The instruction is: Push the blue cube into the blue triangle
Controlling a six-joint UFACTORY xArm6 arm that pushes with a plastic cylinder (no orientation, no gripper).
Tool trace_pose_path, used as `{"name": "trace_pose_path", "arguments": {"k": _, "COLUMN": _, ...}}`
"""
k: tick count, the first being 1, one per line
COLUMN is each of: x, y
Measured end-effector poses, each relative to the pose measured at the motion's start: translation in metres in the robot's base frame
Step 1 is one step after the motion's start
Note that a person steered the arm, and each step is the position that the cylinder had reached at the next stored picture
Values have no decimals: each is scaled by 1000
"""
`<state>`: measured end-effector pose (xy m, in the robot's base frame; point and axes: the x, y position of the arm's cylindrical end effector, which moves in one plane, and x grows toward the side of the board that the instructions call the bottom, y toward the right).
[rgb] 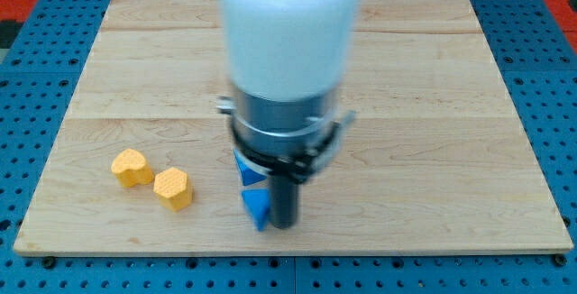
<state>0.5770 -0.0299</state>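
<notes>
The blue triangle (256,207) lies near the view's bottom, just left of centre. The blue cube (247,171) sits right above it, partly hidden under the arm's grey collar; only its lower left part shows. The two blue blocks look close together or touching. My tip (285,224) rests on the board at the triangle's right side, touching or almost touching it.
A yellow heart-shaped block (132,167) and a yellow hexagonal block (173,188) lie at the view's lower left. The wooden board (451,105) sits on a blue pegboard; its bottom edge is close below my tip. The white arm body hides the board's upper middle.
</notes>
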Motion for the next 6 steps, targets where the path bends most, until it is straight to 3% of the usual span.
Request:
{"name": "trace_pose_path", "arguments": {"k": 1, "x": -35, "y": -66}}
{"name": "trace_pose_path", "arguments": {"k": 3, "x": -15, "y": 43}}
{"name": "trace_pose_path", "arguments": {"k": 4, "x": -44, "y": 68}}
{"name": "trace_pose_path", "arguments": {"k": 5, "x": -76, "y": 41}}
{"name": "trace_pose_path", "arguments": {"k": 6, "x": -55, "y": -34}}
